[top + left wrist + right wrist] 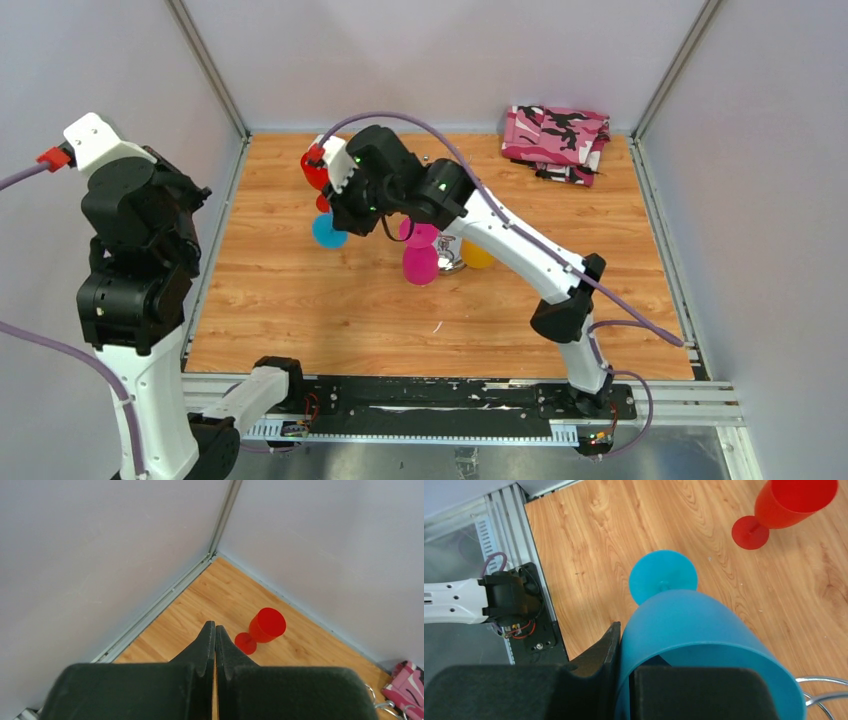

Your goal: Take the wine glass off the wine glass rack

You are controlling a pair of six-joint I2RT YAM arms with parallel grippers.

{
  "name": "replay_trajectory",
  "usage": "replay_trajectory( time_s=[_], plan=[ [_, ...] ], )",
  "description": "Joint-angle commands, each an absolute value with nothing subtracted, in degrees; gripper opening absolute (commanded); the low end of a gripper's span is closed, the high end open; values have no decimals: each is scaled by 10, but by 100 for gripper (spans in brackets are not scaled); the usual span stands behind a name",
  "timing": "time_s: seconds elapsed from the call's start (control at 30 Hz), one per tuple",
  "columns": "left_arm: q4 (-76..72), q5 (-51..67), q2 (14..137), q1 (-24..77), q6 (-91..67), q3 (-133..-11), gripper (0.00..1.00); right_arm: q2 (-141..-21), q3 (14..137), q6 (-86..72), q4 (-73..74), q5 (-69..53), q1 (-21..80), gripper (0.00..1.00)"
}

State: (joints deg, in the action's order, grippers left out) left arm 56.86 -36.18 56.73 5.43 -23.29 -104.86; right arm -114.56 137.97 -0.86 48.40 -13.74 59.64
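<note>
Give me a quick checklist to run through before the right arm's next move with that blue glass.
1. Right fingers gripping the blue wine glass, one outside the bowl, one inside: ok.
2. Blue glass free of the wine glass rack: chrome wire shows beside its rim in the right wrist view; cannot tell.
3. Red glass upright and apart from the blue one: ok.
4. Left fingers shut, empty, off by the far left corner: ok.
5. Blue glass's foot clear of the table: ok.

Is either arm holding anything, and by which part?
The right tool pinches the blue wine glass by its bowl wall, one finger inside. The left tool holds nothing.
</note>
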Motion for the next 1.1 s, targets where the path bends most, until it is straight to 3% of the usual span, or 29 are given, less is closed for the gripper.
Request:
replay_trajectory(
  time_s=[0.0,0.27,1.07],
  plan=[
    [576,-342,549,56,-215,-1034,0,-1185,1412,25,521,-88,622,0],
    [573,-296,522,56,-193,-1006,0,-1279,1456,63,560,-42,669,0],
    [560,-251,499,57,-182,-946,0,-1334,1333,84,542,-62,718,0]
  ],
)
